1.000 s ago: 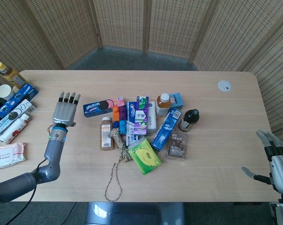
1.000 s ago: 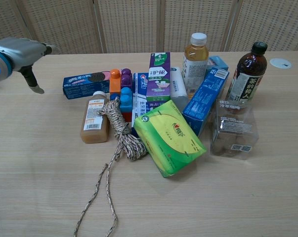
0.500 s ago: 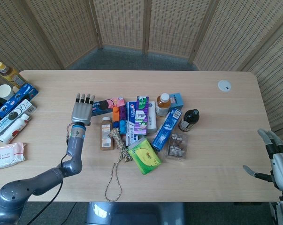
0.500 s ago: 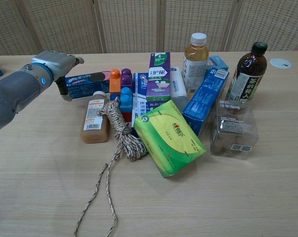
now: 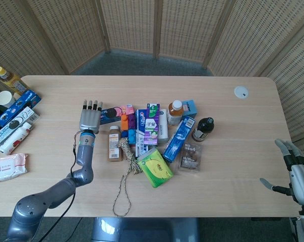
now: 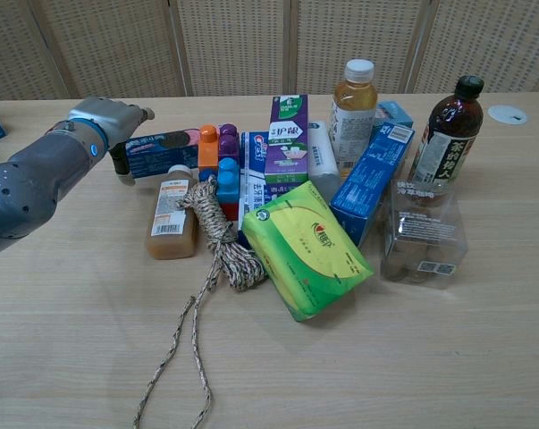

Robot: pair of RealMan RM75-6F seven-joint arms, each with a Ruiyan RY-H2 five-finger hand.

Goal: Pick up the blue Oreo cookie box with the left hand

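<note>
The blue Oreo cookie box (image 5: 111,113) lies flat at the left end of the pile of goods; the chest view shows its long side (image 6: 164,150). My left hand (image 5: 90,117) is palm down at table level beside the box's left end, fingers straight and apart, holding nothing. In the chest view this left hand (image 6: 111,121) covers that end of the box, thumb hanging down in front of it. Whether it touches the box is unclear. My right hand (image 5: 296,172) is open beyond the table's right front corner.
Beside the box stand an orange and purple block toy (image 5: 125,122), a brown juice bottle (image 5: 114,143) and a coil of rope (image 5: 127,154). Cartons, bottles and a green pack (image 6: 307,248) fill the pile. Two more Oreo boxes (image 5: 17,107) and a cup (image 5: 5,98) sit at the far left edge.
My left hand has moved right across the table and down toward it, from bare tabletop to the left end of the Oreo box. The right hand stays put.
</note>
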